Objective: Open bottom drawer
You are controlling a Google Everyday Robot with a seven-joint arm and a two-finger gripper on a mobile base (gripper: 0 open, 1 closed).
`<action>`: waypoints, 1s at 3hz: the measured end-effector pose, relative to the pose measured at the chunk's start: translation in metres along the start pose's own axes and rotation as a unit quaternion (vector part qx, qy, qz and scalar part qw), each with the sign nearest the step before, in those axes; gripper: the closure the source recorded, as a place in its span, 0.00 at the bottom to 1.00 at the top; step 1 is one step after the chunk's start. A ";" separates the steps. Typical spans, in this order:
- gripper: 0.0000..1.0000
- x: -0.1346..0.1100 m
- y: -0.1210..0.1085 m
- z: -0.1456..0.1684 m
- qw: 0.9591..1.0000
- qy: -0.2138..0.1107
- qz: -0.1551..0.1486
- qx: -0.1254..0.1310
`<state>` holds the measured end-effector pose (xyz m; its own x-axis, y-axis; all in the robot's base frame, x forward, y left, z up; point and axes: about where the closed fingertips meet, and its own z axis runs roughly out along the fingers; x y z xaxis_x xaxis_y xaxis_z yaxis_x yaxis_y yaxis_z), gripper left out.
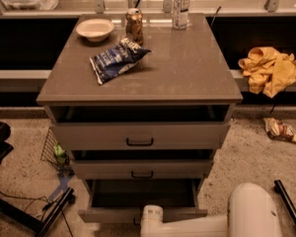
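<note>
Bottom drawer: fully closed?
No: the bottom drawer is pulled out past the middle drawer, its inside showing, with the gripper at its front near the frame's bottom edge.

Cabinet (187,68) top: I've got the bowl (94,29) back left, the can (134,26) just right of it, the bottle (181,0) back right, the chip bag (117,59) before the can
Drawers: top drawer (177,135) over middle drawer (177,168), bottom drawer (106,215) lowest, standing out furthest
Gripper (140,220): at the bottom drawer's front, my arm (197,226) off to its right
Right side: cloth (269,69) on the ledge, wrapper (281,130) on the floor below
Left side: wire basket (52,149) beside the cabinet
</note>
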<state>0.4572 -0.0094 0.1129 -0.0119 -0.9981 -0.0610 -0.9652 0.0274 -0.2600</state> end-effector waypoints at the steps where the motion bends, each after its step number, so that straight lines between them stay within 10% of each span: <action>1: 0.98 0.000 0.000 0.000 1.000 0.000 0.000 0.000; 3: 0.52 0.001 0.003 0.002 1.000 0.001 0.000 -0.002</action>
<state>0.4550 -0.0099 0.1106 -0.0124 -0.9981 -0.0598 -0.9663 0.0274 -0.2560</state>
